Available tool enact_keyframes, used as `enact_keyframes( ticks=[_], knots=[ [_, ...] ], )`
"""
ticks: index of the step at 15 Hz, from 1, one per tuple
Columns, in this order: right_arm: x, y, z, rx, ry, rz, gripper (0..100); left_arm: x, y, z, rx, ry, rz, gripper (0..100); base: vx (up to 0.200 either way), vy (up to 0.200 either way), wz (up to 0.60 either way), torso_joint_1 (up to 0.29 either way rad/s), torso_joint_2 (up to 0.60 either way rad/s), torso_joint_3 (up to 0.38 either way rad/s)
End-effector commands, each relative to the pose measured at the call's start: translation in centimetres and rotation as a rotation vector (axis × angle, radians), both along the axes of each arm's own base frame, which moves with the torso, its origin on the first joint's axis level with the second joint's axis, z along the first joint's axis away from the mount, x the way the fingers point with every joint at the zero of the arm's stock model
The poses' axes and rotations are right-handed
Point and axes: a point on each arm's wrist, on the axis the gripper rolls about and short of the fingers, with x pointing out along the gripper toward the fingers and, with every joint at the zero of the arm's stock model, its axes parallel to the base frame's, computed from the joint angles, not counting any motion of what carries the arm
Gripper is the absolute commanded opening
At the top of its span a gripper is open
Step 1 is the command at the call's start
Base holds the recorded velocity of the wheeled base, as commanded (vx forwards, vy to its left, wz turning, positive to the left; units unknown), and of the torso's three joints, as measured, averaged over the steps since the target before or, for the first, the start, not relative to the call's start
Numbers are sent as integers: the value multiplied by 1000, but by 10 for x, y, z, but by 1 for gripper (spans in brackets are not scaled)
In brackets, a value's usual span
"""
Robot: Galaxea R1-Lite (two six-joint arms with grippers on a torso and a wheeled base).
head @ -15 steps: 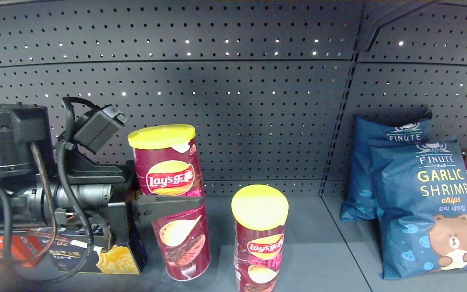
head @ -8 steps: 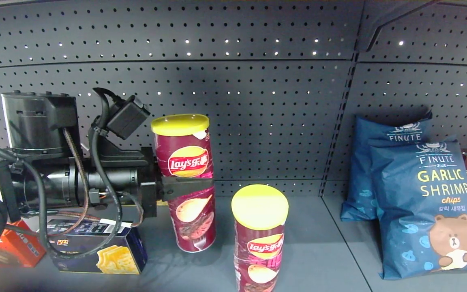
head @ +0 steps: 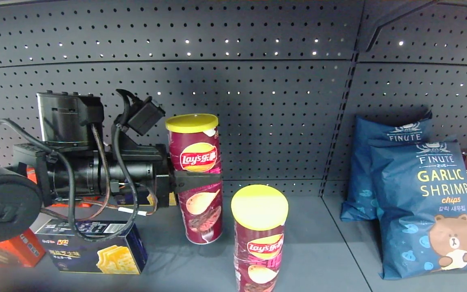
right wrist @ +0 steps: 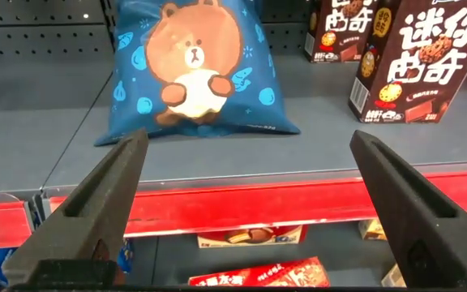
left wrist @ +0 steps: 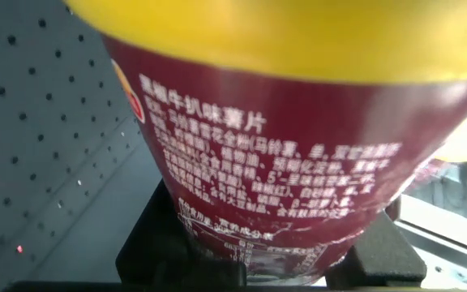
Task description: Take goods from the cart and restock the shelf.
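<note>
So, left gripper (head: 197, 182), clamped on the chip can (head: 195, 156), carried it deeper over the shelf (head: 310, 243), behind the second can (head: 260, 239). Placement looked close, not released. Right gripper (right wrist: 250, 138) fingers spread, empty.

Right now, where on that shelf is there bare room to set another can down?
Widest bare shelf floor lies between the standing can and the blue chip bags, back to the pegboard. The left side is crowded: held can in the left jaws, cracker box.
</note>
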Motion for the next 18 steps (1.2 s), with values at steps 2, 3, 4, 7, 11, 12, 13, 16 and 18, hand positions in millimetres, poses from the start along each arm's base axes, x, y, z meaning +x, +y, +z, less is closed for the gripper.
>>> enact_keyframes(
  ticks=[2, 3, 4, 7, 11, 12, 13, 16, 18],
  knots=[
    [0, 0, 0, -2, 2, 0, 100, 39, -2, -21, 3, -37, 29, 0, 0, 0, 0, 0, 0, 0],
    [0, 0, 0, -4, 2, 0, 100, 53, 1, -30, 10, -79, 39, 0, 0, 0, 0, 0, 0, 0],
    [0, 0, 0, -7, 2, 0, 100, 66, 4, -39, 9, -111, 30, 0, 0, 0, 0, 0, 0, 0],
    [0, 0, 0, -7, 2, 0, 100, 67, 3, -43, -13, -89, -41, 0, 0, 0, 0, 0, 0, 0],
    [0, 0, 0, -5, 2, 0, 100, 90, -9, -48, -17, -106, -58, 0, 0, 0, 0, 0, 0, 0],
    [0, 0, 0, -5, 2, 0, 100, 94, -13, -49, -19, -106, -63, 0, 0, 0, 0, 0, 0, 0],
    [0, 0, 0, -5, 2, 0, 100, 96, -17, -51, -19, -106, -73, 0, 0, 0, 0, 0, 0, 0],
    [0, 0, 0, -4, 2, 0, 100, 103, -23, -53, -23, -111, -81, 0, 0, 0, 0, 0, 0, 0],
    [0, 0, 0, -2, 2, 0, 100, 107, -29, -54, -21, -99, -92, 0, 0, 0, 0, 0, 0, 0]
  ],
)
